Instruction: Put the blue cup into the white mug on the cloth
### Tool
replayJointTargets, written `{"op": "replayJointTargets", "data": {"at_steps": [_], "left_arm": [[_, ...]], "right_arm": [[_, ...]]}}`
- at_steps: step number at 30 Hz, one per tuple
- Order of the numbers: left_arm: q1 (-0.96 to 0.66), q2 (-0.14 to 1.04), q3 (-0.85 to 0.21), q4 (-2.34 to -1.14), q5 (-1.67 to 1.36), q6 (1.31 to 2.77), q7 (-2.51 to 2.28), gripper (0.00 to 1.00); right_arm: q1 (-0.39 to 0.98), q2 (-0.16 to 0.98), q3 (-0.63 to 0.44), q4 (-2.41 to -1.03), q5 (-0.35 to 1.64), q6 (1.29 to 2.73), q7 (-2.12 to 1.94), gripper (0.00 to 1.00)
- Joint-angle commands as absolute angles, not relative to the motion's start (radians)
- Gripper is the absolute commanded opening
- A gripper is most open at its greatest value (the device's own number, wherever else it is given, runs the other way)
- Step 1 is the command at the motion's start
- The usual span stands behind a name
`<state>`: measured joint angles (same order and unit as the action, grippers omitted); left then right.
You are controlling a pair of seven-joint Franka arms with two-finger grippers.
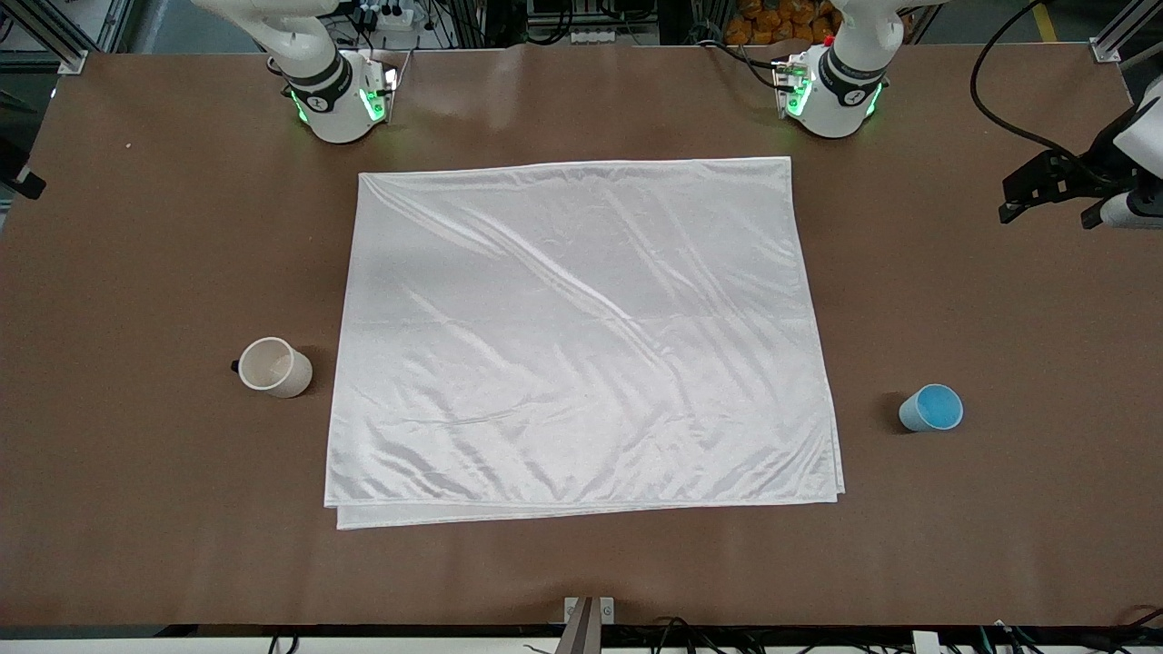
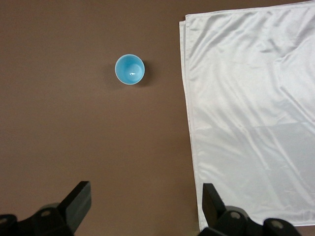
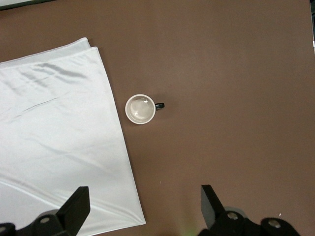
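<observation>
The left gripper (image 2: 145,206) hangs high over the bare table (image 1: 999,509) at the left arm's end, its two dark fingers (image 2: 78,199) spread wide with nothing between them. The blue cup (image 2: 130,69) stands upright on the brown tabletop below it and out ahead of the fingertips, roughly in line with the gap between them but well apart from them (its open mouth faces straight up at the wrist camera). In the front view the blue cup (image 1: 931,408) sits on the table near the cloth's edge at the left arm's end, clear of the fabric. The cloth (image 1: 581,336) lies flat and wrinkled across the middle of the table, its doubled edge toward the front camera; one of its side edges runs under the left gripper's fingers on one flank. The right gripper (image 3: 142,206) hangs high over the table at the right arm's end, fingers likewise wide apart and holding nothing. The white mug (image 3: 141,109) stands upright below and ahead of it, just beside the cloth's edge but not on it, its small black handle pointing away from the fabric. In the front view the white mug (image 1: 274,367) is well apart from the blue cup, with the whole cloth between them.
</observation>
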<state>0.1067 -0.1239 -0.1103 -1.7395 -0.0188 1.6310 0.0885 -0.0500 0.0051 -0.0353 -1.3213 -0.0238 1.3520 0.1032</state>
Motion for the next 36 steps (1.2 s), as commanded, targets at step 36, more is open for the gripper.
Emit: {"op": "replayJointTargets", "data": {"at_steps": [36], "left_arm": [[0.118,-0.023,-0.110,-1.741,0.072,1.764,0.114,1.00]], "right_arm": [[-0.261,0.038,0.104,-1.445,-0.006,1.446,0.025,1.00]]}}
